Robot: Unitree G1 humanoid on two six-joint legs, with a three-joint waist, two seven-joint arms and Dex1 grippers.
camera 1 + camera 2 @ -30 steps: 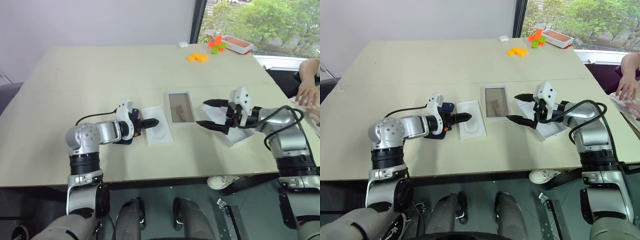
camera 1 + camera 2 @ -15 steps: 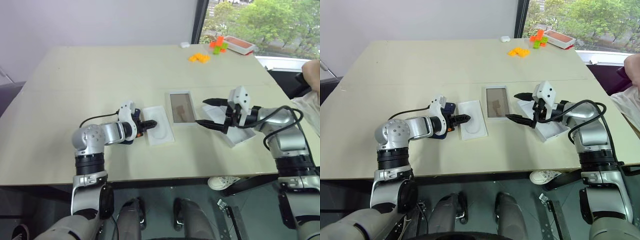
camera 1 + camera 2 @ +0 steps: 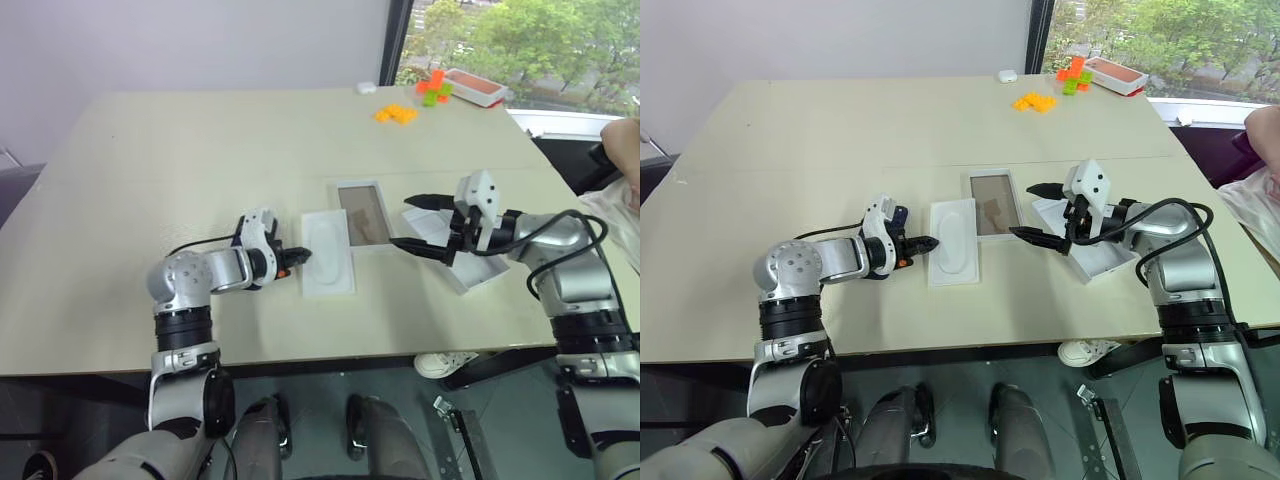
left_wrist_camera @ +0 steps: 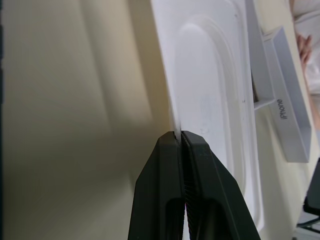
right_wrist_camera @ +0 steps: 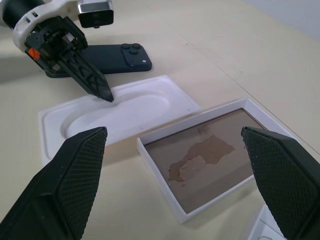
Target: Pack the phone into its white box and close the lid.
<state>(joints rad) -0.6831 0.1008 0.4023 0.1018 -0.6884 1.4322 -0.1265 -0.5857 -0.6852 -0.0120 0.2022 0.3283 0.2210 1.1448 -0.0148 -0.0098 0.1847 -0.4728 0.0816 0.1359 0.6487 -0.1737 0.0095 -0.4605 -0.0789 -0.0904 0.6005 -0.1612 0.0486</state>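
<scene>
My left gripper (image 3: 300, 257) is shut on the near rim of a white insert tray (image 3: 328, 250) with an oval recess; in the left wrist view its fingertips (image 4: 172, 140) pinch that thin edge. The dark navy phone (image 5: 115, 57) lies flat on the table just behind that gripper. The white box (image 3: 363, 213) with its brownish floor stands open against the tray's right side. My right gripper (image 3: 400, 224) hovers open just right of the box with nothing between its fingers. The white lid (image 3: 478, 268) lies under my right forearm, partly hidden.
Orange blocks (image 3: 397, 114), green and orange blocks (image 3: 435, 90), a red-topped tray (image 3: 477, 88) and a small white object (image 3: 367, 89) sit at the table's far right by the window. A person's arm (image 3: 625, 140) shows at the right edge.
My left gripper closed on the insert tray's rim. The tray slid right and turned until it lies against the box. The right arm stayed still.
</scene>
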